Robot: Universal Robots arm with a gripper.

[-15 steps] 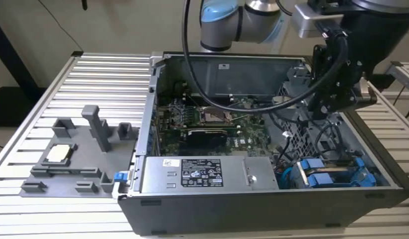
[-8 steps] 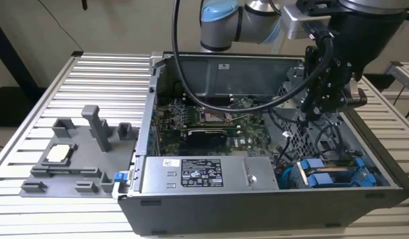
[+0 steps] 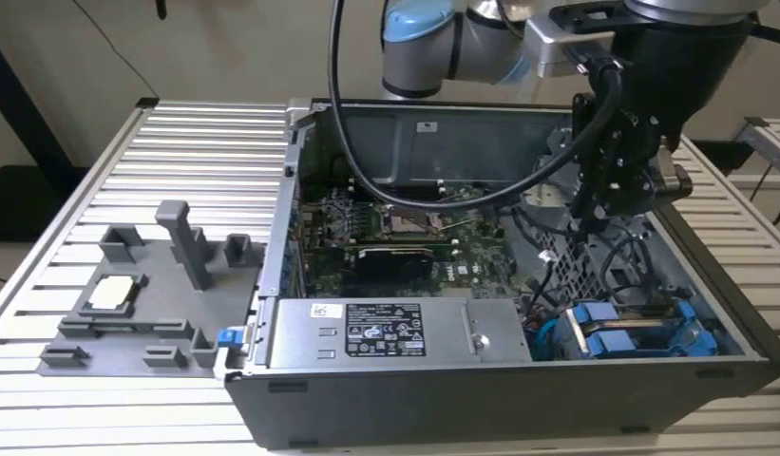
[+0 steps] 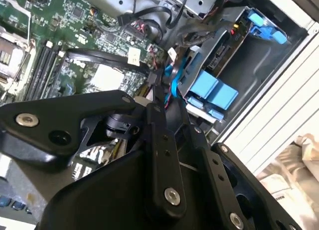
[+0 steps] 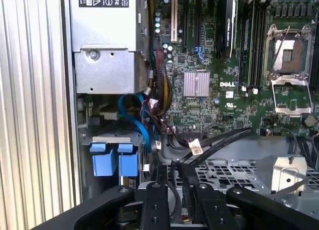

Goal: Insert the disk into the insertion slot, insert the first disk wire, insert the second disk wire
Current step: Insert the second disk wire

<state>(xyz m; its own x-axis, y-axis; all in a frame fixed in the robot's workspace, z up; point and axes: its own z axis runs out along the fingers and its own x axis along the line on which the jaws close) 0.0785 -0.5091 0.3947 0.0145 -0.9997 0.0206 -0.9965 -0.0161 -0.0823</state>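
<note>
The disk (image 3: 631, 334), in its blue carrier, sits inside the grey insertion slot (image 3: 557, 255) at the case corner on the exterior view's right, next to the perforated wall. Its blue end tabs (image 5: 113, 160) show in both wrist views, along with the blue carrier (image 4: 214, 90). My black gripper (image 3: 593, 220) hangs over the perforated wall (image 5: 224, 171), a little behind the disk. Its fingers (image 5: 160, 195) stand close together. A black disk wire (image 5: 219, 143) with a white tag lies in the case below their tips, and they are slightly open and empty.
The open computer case (image 3: 491, 399) lies on a slatted metal table (image 3: 199, 142). A grey metal box with a white sticker (image 3: 383, 332) fills the case front, with the green board (image 3: 403, 237) behind it. A grey fixture (image 3: 149, 285) stands at the exterior view's left. Blue and coloured cables (image 5: 144, 115) cross beside the disk.
</note>
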